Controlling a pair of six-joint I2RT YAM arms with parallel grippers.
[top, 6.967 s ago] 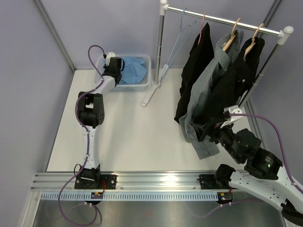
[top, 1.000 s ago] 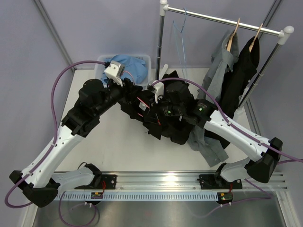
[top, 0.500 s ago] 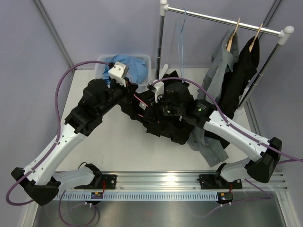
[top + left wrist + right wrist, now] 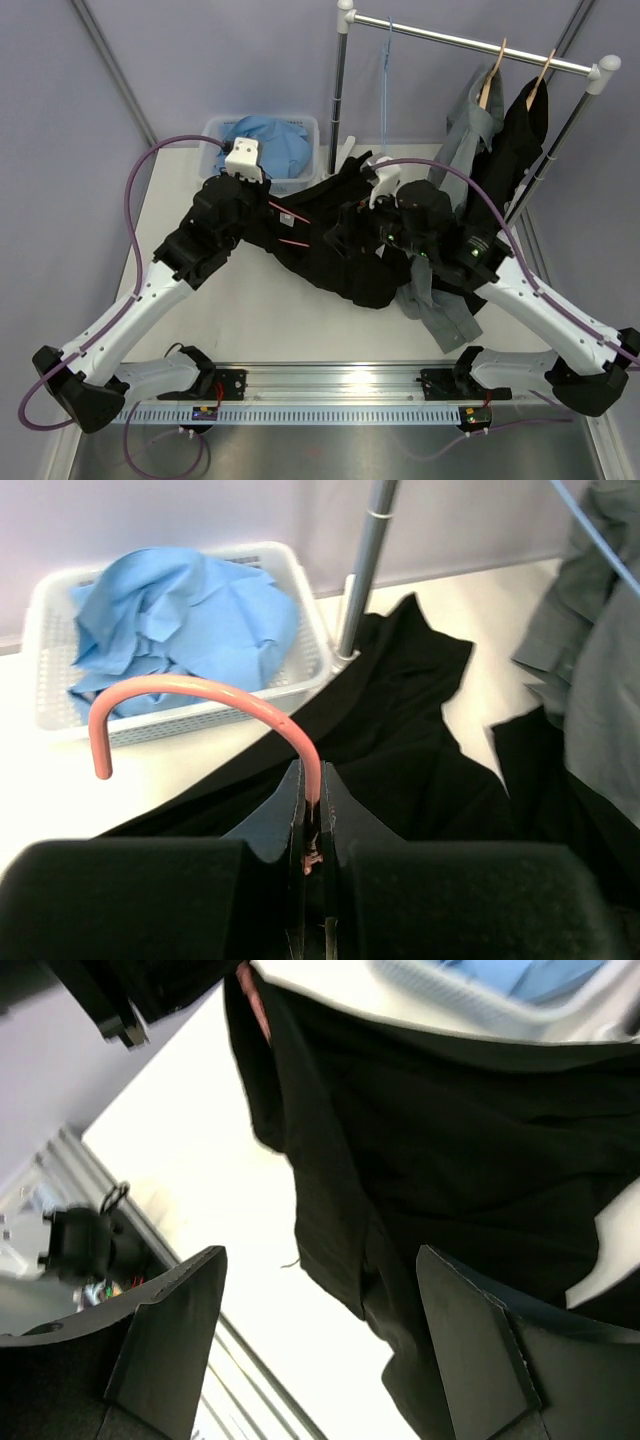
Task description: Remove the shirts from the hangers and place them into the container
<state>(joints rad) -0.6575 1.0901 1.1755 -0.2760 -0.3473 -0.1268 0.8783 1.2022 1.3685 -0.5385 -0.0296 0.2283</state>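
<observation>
White arms (image 4: 130,310) with black joints — purple cables (image 4: 133,190) — white camera blocks (image 4: 243,158).

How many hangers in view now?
4: a thin blue hanger bare on the rail, two wooden hangers there carrying the grey shirt and a black shirt, and the pink hanger in the left pincer. None seems hidden.

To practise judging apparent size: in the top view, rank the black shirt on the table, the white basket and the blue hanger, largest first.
1. black shirt, spread across the table.
2. white basket, partly hidden.
3. blue hanger, only a thin line below the rail.
</observation>
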